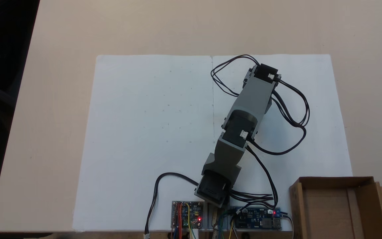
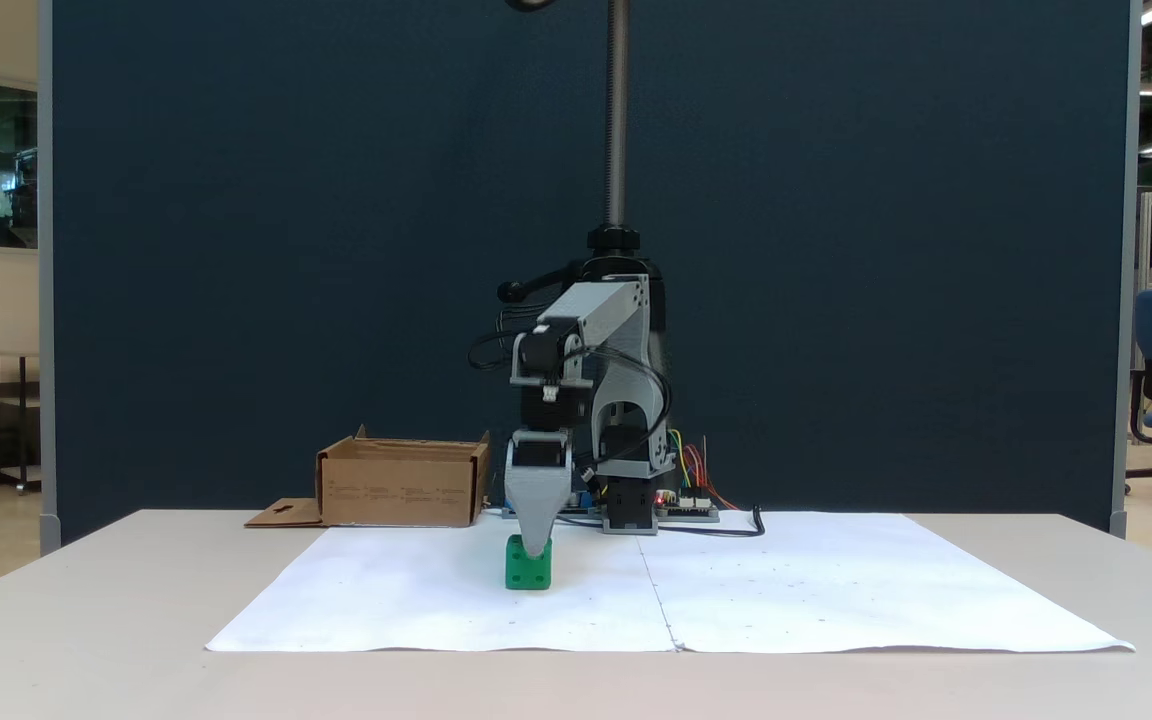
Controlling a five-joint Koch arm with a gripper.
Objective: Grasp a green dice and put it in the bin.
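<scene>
A beige desk [image 1: 55,99] carries two white paper sheets [image 1: 151,132] laid edge to edge, with a grey-and-black Koch arm [image 1: 244,113] mounted at the desk's near edge in the top-down fixed view and reaching out over the paper. The bin [image 1: 363,186], a shallow brown cardboard box with a hang-hole flap [image 2: 401,485], sits at the corner of that same edge beside the arm's base, well apart from the work in hand; in the front-on fixed view it stands at the back of the desk, left of the arm. Two circuit boards [image 1: 187,215] with red lights glowing lie by the base among loops of black cable [image 1: 290,109]. The end effector [image 2: 534,548] points straight down, its grey tip reaching down past the top of the green dice [image 2: 528,572], which rests on the left sheet near the seam; from above, the arm hides the cube. Only one tapering jaw can be made out, so whether the gripper is spread or closed on the dice cannot be told. The step appears to be the grasp itself: the next move would call for a firm closure, a clean lift, then a swing back to the box. No writing or brand is legible.
</scene>
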